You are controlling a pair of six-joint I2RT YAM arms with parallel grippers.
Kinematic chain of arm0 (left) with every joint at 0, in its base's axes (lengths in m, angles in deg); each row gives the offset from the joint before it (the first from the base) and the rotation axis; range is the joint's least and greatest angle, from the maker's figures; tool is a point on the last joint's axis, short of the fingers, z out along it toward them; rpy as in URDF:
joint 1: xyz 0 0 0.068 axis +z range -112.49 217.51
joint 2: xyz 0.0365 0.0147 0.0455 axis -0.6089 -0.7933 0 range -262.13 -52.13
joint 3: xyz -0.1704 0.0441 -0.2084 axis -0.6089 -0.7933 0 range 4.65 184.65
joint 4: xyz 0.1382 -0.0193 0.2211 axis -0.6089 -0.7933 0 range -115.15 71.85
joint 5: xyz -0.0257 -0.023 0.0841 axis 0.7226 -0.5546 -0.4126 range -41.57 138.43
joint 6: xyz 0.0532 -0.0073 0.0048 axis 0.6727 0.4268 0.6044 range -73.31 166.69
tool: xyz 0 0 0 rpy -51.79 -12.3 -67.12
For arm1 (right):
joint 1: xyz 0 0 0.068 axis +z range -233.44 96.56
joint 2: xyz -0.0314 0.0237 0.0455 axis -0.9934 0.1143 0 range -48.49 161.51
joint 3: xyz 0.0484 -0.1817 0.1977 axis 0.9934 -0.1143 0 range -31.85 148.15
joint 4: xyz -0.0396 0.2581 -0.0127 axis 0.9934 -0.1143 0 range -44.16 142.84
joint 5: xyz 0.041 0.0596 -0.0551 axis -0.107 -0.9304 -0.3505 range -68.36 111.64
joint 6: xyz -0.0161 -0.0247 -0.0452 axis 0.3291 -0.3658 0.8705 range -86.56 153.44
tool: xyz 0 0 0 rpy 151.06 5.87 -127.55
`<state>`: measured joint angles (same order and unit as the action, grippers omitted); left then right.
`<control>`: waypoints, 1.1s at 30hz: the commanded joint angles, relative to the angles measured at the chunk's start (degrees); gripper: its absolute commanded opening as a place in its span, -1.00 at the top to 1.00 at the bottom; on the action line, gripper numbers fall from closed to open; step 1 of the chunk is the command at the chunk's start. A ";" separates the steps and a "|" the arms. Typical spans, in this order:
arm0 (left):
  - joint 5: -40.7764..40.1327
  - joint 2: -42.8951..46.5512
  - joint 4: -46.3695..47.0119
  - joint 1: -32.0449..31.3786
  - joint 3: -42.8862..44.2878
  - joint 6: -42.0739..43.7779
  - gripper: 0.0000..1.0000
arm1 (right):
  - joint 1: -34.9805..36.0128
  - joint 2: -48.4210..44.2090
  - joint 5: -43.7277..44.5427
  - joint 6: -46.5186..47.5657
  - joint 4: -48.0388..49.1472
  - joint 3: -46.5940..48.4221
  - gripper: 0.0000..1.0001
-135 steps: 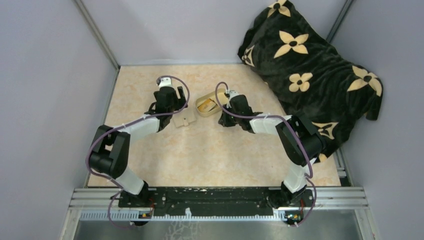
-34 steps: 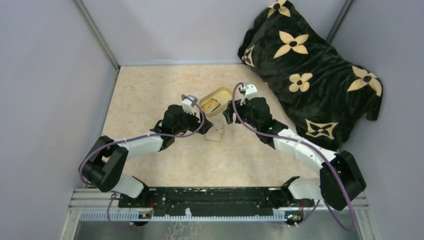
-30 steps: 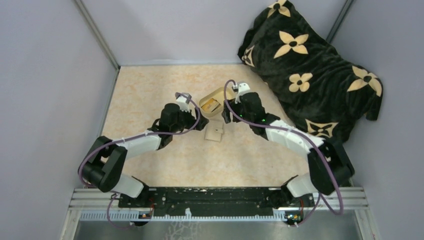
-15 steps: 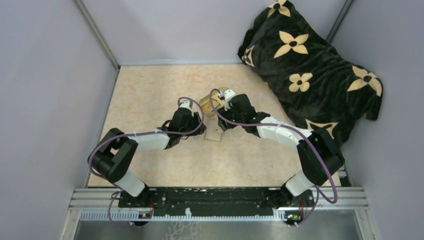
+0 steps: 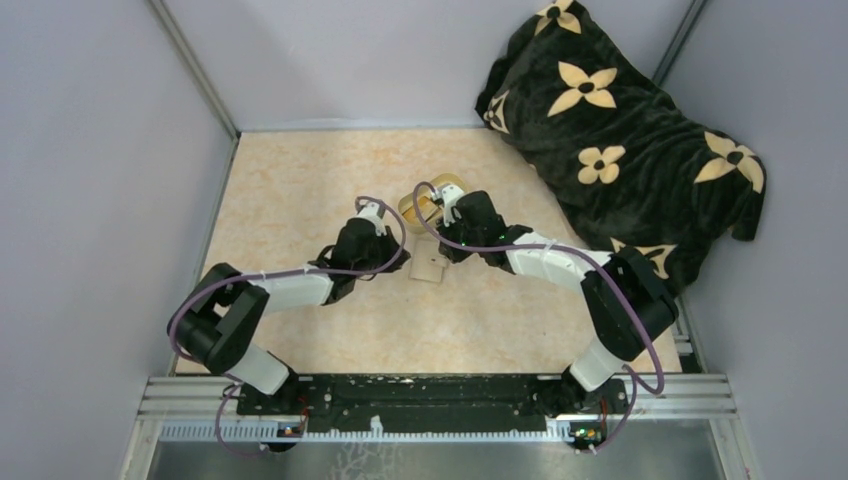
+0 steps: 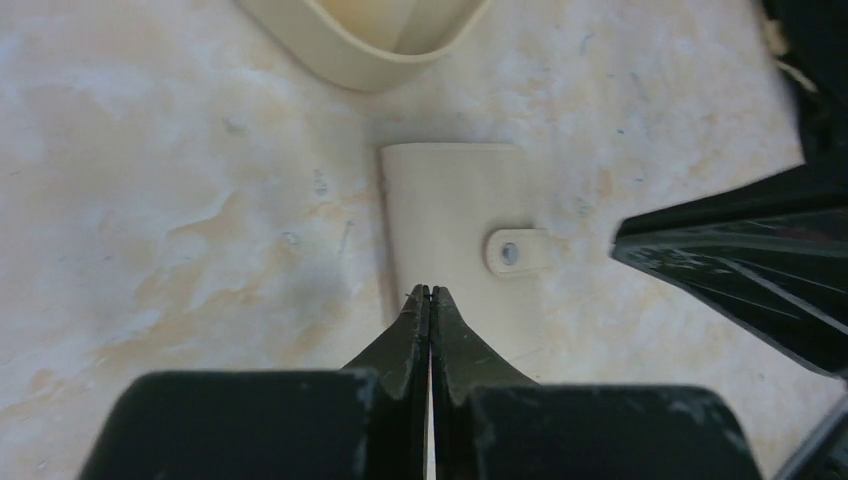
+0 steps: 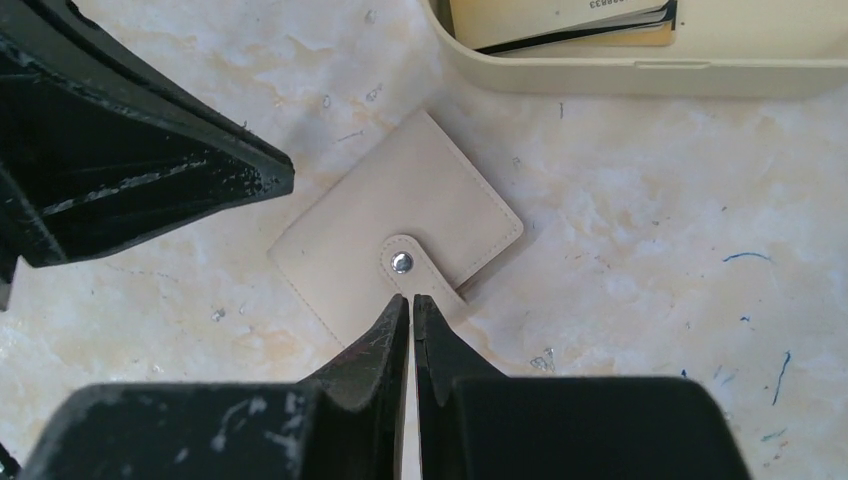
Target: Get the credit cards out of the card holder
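Your top view looks steeply down from above and behind the arm bases, far enough back to hold the whole table [image 5: 290, 190]. Your left wrist view sits close over the tabletop, sighting along the left gripper [image 6: 430, 292] at the card holder [image 6: 450, 210]. Your right wrist view, equally close, sights along the right gripper [image 7: 411, 300] from a different angle. All three views share the card holder and the dish [image 7: 640, 75].

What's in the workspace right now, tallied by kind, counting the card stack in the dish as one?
card holder: 1
dish: 1
card stack: 1
blanket: 1
Total: 4
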<state>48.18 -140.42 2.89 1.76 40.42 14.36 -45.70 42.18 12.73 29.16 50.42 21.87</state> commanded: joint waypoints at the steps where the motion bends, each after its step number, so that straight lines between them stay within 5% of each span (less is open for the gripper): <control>1: 10.50 0.17 14.33 -0.02 -3.23 -1.21 1.00 | 0.41 0.36 -1.06 -0.45 3.66 1.78 0.84; 9: 18.34 -8.09 32.42 -0.02 -6.77 -3.23 1.00 | 0.44 0.38 -1.56 -0.46 3.95 1.44 0.76; 19: 11.16 -11.30 25.42 0.35 -5.88 0.93 1.00 | 1.45 1.64 0.43 0.97 2.82 1.87 0.60; 33: 12.91 -13.05 26.07 0.49 -5.88 0.59 1.00 | 4.62 9.38 8.77 4.47 0.92 4.94 0.11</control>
<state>60.97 -152.18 28.42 1.94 34.86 13.99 -41.86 50.73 17.72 31.98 50.45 23.48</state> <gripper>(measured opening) 0.005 0.438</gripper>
